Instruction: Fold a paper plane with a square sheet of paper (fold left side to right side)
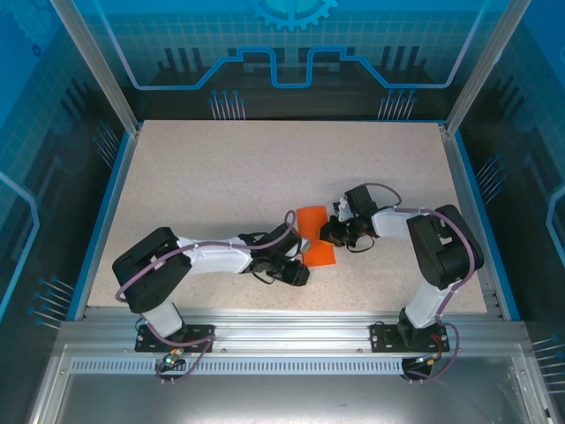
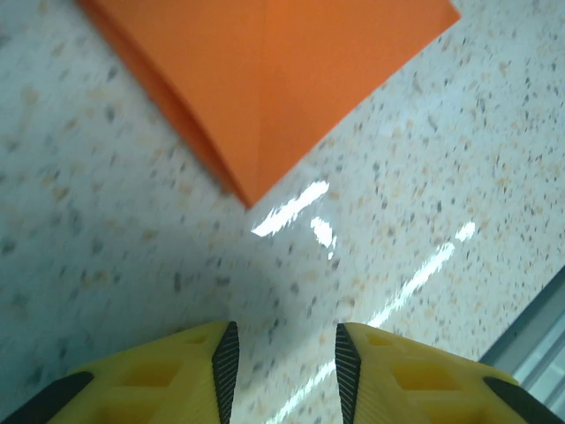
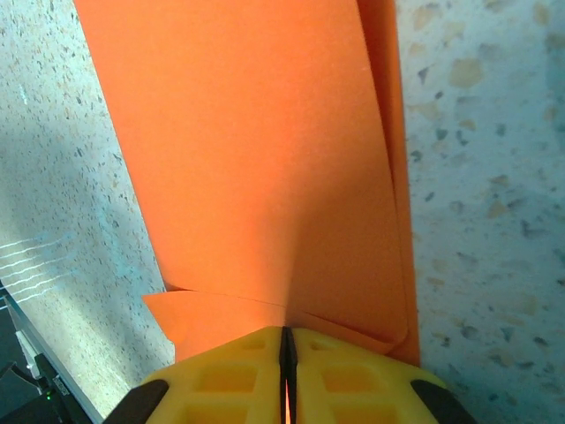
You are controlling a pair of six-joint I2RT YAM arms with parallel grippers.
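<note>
Mid-fold: right gripper (image 3: 284,340) clamped the thin bright-orange paper sheet (image 3: 256,159); left gripper (image 2: 284,358) — jaws apart, empty — should next press the crease (image 2: 265,106) at twelve o'clock.

The orange paper sheet (image 3: 265,159) looks thin, matt and smooth, with crisp creases. The speckled tabletop (image 2: 424,177) is glossy and stone-like, with bright glare streaks toward 4 o'clock in the left wrist view. The left gripper (image 2: 282,367) has yellow moulded-plastic fingers (image 2: 159,380) with black ribbed pads (image 2: 227,371).
</note>
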